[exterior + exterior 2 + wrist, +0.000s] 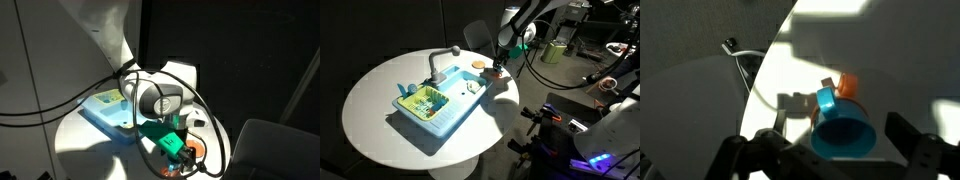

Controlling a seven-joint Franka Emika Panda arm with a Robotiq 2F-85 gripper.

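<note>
The gripper (499, 66) hangs with its jaws spread wide and nothing between them, near the far rim of the round white table (380, 110); in the wrist view a blue cup (845, 125) stands upright just below, mouth turned toward the camera, stacked in an orange cup; the fingers (910, 135) stand either side of the cup but apart from it. This reads as the approach before a grasp – lined up, not yet down; the next move calls for lowering until the pads bracket the cup's wall, then pressing together gently. The blue toy sink (440, 115) with its faucet (442, 60) sits well apart – mid-table.
</note>
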